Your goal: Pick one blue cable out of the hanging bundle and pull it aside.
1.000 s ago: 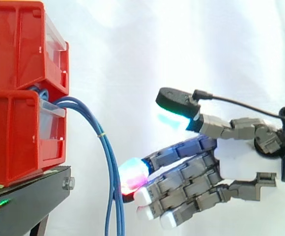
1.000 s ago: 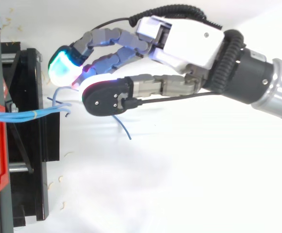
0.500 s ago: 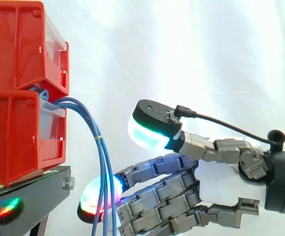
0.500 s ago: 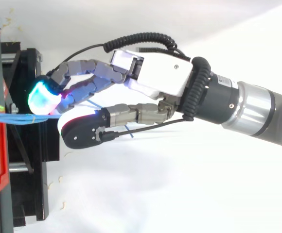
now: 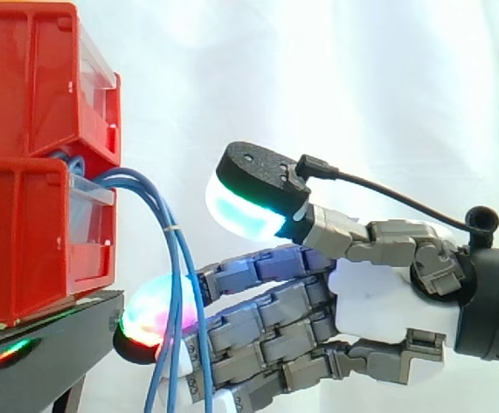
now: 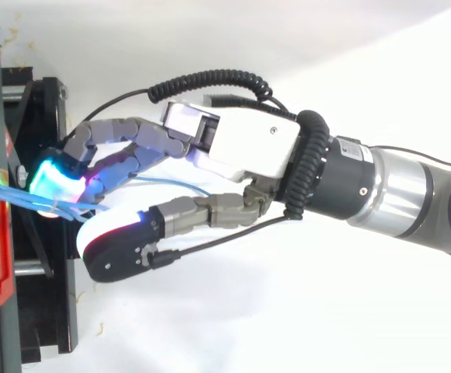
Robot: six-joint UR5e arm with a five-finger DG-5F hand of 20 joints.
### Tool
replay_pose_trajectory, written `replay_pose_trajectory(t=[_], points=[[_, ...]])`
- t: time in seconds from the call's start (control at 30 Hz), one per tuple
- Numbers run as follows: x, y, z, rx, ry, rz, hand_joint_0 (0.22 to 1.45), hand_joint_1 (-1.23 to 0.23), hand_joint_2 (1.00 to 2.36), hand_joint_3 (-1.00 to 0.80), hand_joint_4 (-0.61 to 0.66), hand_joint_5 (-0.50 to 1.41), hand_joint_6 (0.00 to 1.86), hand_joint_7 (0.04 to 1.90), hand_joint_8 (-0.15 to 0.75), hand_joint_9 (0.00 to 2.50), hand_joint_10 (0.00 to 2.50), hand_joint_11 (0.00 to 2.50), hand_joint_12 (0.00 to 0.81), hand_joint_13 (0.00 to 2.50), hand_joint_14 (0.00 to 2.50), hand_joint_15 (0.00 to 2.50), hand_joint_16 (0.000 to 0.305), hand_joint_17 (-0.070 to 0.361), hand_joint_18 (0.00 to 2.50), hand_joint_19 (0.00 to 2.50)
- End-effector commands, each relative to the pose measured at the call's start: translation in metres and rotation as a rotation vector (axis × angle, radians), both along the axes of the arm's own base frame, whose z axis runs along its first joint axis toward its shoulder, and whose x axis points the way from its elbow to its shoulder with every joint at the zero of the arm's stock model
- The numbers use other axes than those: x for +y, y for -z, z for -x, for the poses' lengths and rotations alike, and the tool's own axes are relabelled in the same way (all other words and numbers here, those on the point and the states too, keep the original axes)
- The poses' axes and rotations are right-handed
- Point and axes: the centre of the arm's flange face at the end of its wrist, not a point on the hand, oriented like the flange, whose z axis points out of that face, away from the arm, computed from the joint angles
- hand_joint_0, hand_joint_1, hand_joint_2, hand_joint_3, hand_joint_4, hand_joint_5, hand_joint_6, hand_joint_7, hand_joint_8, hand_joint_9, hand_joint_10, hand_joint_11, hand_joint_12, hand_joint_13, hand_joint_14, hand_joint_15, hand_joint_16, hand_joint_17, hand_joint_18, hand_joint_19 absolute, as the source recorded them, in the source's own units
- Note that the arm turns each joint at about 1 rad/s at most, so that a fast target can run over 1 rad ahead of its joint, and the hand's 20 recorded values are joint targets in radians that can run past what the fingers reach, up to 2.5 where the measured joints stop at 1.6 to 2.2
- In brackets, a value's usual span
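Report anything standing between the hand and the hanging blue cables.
Nothing visible does. The hand's fingers reach into the blue cables below the red bins, one glowing fingertip behind the strands; the thumb sits above, apart.

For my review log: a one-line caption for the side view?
Hand, fingers extended, reaches into the blue cables hanging from the red bins.

Two red bins, stacked at the left of the side view: upper bin (image 5: 34,77) resting on lower bin (image 5: 26,241). Each has a clear plastic panel (image 5: 90,191) at its front. Black stand (image 5: 52,344) beneath the lower bin, with a silver bolt (image 5: 118,322) on its end face. White curtain (image 5: 344,77) behind. Small pale scraps (image 6: 12,34) lie scattered beside the stand in the top view.
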Motion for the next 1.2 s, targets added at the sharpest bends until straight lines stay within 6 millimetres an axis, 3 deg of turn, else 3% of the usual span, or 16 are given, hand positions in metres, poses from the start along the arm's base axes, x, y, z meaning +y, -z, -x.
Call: replay_pose_trajectory(t=[0.0,0.37,0.8,1.17], points=[[0.004,0.000,0.000,0.000,-0.005,0.003,0.55,-0.56,1.01,-0.43,0.48,-0.10,0.50,1.03,0.343,0.84,0.00,0.20,0.429,0.71,0.01,0.27,0.059,0.133,0.64,0.52],[0.018,-0.001,-0.001,-0.005,-0.020,-0.002,0.59,-0.60,1.01,-0.36,0.43,-0.08,0.50,1.19,0.337,0.85,0.00,0.20,0.417,0.72,0.01,0.28,0.058,0.130,0.66,0.52],[0.022,-0.008,-0.004,-0.028,-0.041,-0.077,0.59,-0.61,1.01,-0.36,0.35,-0.06,0.50,1.47,0.339,0.87,0.01,0.23,0.416,0.74,0.01,0.29,0.058,0.130,0.69,0.53],[0.024,-0.027,-0.011,-0.022,-0.054,-0.120,0.59,-0.66,1.02,-0.30,0.33,-0.10,0.63,1.40,0.343,0.88,0.01,0.26,0.423,0.76,0.01,0.30,0.058,0.130,0.71,0.53]])
